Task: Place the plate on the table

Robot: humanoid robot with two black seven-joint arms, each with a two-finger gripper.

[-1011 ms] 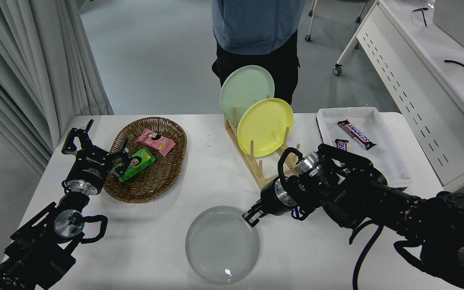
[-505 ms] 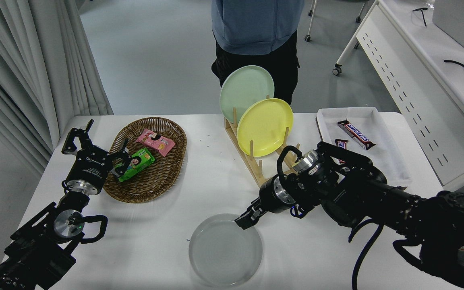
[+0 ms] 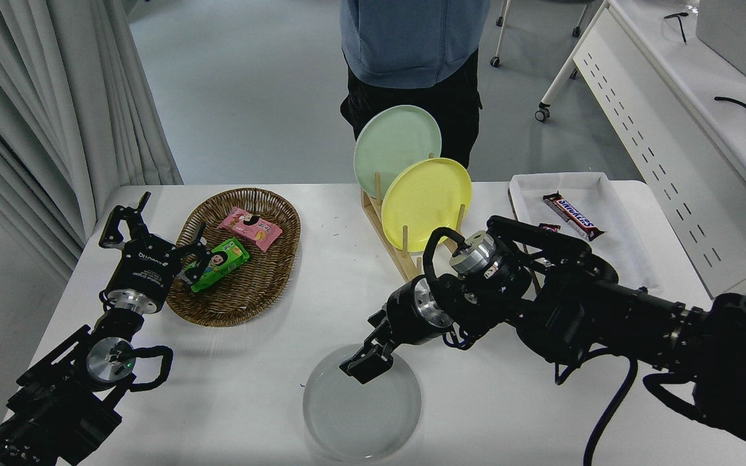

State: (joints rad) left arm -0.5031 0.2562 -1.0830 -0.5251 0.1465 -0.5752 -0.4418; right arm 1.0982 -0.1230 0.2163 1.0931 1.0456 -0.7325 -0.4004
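The grey plate (image 3: 361, 411) lies flat on the white table (image 3: 321, 285), on the robot's side of the wooden dish rack (image 3: 399, 249) and close to the table's near edge. The right gripper (image 3: 363, 364) hangs over the plate's far rim, its fingers spread wide open and holding nothing, though whether the tips touch the plate I cannot tell from here. The dish rack holds two plates standing on edge between its pegs: a yellow plate (image 3: 426, 204) in front and a pale green plate (image 3: 395, 149) behind it, farther from the robot. Left of the rack sits an oval wicker basket (image 3: 243, 294) with two snack packets in it, a pink packet (image 3: 250, 227) toward the far side and a green packet (image 3: 219, 263) nearer the robot. Right of the rack is a white tray (image 3: 619, 252) holding a Snickers bar (image 3: 571, 215), with a second small bar mostly hidden behind the right arm. The left gripper (image 3: 132, 223) sits parked far left of the rack, just beside the basket's left rim, fingers spread and empty. A person in a blue top (image 3: 412, 39) stands beyond the rack at the table's far side.
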